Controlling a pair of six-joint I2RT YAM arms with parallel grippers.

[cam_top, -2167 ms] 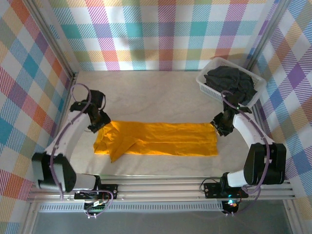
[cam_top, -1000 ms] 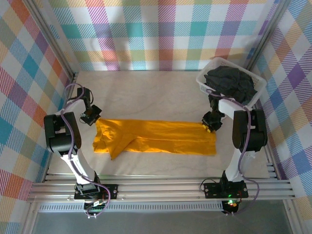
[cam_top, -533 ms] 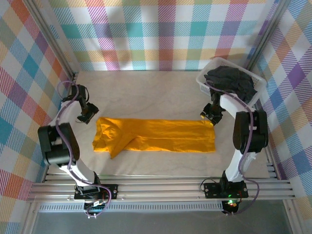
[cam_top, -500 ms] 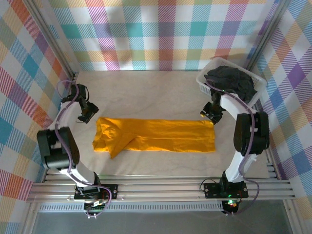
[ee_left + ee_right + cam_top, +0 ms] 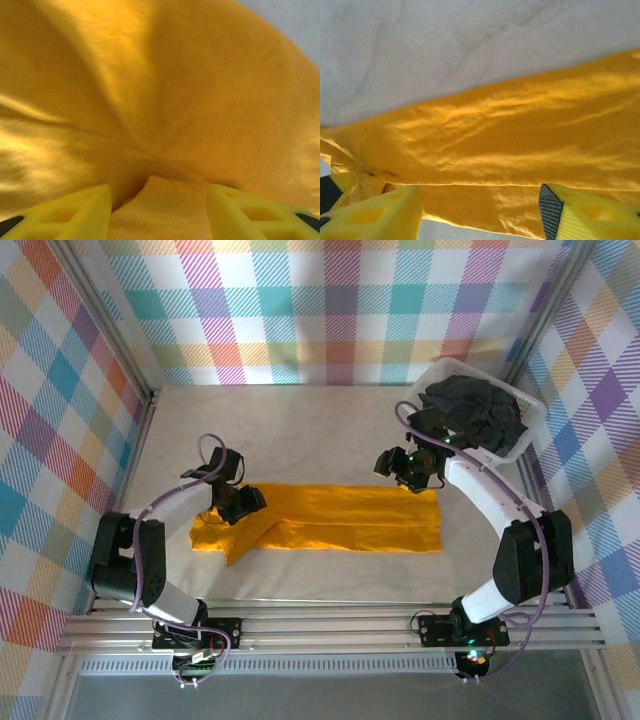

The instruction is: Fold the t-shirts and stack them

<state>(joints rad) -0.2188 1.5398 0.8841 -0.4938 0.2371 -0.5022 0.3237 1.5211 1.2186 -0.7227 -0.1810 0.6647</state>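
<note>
Both arms have swung inward over the last half second, coming off the far corners and onto the cloth with their jaws let go.

From the top camera I see the orange shirt [image 5: 340, 520] lying as a long band across the table [image 5: 300, 430], rumpled at its left end. The left gripper [image 5: 240, 502] sits over that end and the right gripper [image 5: 405, 468] over the far edge toward the right. The dark shirt [image 5: 475, 410] is heaped in the basket [image 5: 447, 363] at far right.

On the left wrist camera, the left gripper [image 5: 159, 200] is spread and pinches nothing, with a ridge of orange shirt [image 5: 200, 100] just under it.

On the right wrist camera, the right gripper [image 5: 480, 200] is spread wide above the orange shirt [image 5: 520, 135], with bare table [image 5: 420, 50] beyond.

I read this as a regrasp between folds. Next I'd pinch every layer, then carry one end over the other.
</note>
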